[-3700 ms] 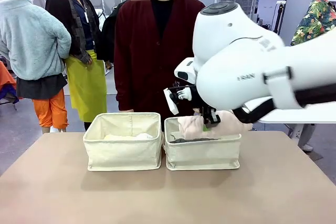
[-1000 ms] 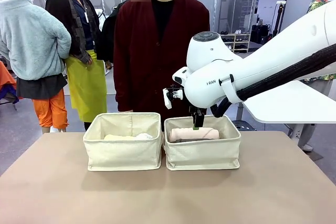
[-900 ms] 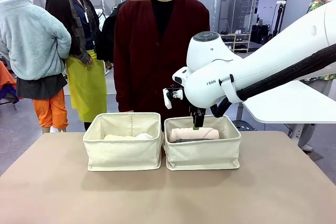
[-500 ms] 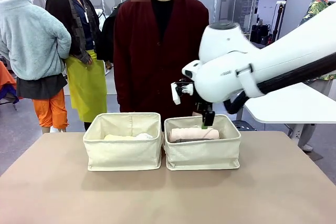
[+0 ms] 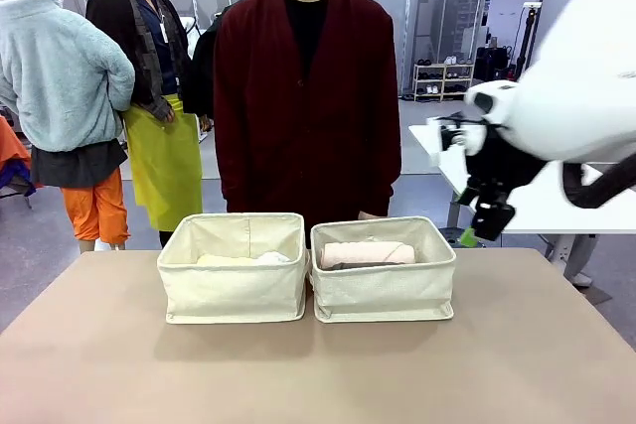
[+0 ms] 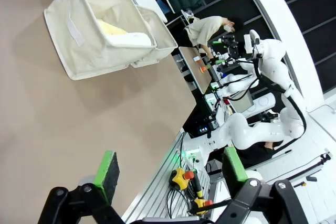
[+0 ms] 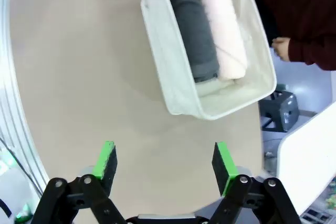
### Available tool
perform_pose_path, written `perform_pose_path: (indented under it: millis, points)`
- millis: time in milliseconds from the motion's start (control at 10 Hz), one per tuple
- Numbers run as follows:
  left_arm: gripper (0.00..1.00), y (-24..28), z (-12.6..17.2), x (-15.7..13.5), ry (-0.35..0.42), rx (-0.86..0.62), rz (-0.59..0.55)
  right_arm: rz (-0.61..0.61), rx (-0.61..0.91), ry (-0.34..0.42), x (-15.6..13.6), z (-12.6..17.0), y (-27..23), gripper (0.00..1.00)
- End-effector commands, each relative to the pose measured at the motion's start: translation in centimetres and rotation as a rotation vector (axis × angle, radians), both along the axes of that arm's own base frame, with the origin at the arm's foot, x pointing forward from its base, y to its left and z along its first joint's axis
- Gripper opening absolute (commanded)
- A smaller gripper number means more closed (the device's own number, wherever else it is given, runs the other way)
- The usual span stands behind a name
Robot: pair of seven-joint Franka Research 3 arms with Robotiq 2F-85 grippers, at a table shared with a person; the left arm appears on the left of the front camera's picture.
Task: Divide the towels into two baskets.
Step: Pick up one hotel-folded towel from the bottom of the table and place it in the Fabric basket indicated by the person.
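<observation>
The right tool [image 5: 475, 235] is spread and empty beyond the right basket [image 5: 384, 287], which holds the pink towel [image 5: 367, 253] beside the grey towel [image 7: 194, 34]. The left tool [image 6: 168, 169] is spread above bare tabletop [image 6: 63, 124], the left basket [image 5: 234, 285] holding the yellow towel [image 6: 113, 27].

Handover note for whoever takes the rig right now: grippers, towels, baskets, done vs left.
Right gripper: open, empty, up off the table to the right of the right basket.
Left gripper: open, empty, high over bare table, away from the baskets.
Right basket holds the pink towel and the dark grey towel, side by side.
Left basket holds the yellow towel and the white towel.
Person stands behind the baskets, one hand near the right basket's far side.
Done: four towels split two and two. Left: nothing obvious; park the arms.
</observation>
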State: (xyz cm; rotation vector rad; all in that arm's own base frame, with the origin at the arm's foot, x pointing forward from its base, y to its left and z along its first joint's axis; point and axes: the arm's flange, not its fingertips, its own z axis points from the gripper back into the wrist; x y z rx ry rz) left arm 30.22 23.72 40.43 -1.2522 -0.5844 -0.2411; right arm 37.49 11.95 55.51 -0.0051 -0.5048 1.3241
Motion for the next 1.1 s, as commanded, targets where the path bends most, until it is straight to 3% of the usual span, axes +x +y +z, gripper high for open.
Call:
perform_pose_path:
  millis: [0,200,400,600,900,1000]
  points:
    - [1.0,0.1,0.3,-0.6,0.005,-0.009,-0.005,-0.051,0.184,0.136,-1.7,1.0,-4.6,0.91]
    - [1.0,0.1,0.3,-0.6,0.005,-0.009,-0.005,-0.146,0.473,0.34,-2.1,2.1,-11.9,0.91]
    - [1.0,0.1,0.3,-0.6,0.005,-0.009,-0.005,-0.25,0.796,0.478,-3.1,1.0,-20.1,0.91]
    - [1.0,0.1,0.3,-0.6,0.005,-0.009,-0.005,-0.353,1.031,0.572,-4.4,-3.2,-27.5,0.91]
    - [1.0,0.1,0.3,-0.6,0.005,-0.009,-0.005,-0.521,1.224,0.761,-7.3,-11.5,-35.2,0.91]
    - [1.0,0.1,0.3,-0.6,0.005,-0.009,-0.005,-0.559,1.288,0.789,-7.9,-13.4,-36.5,0.91]
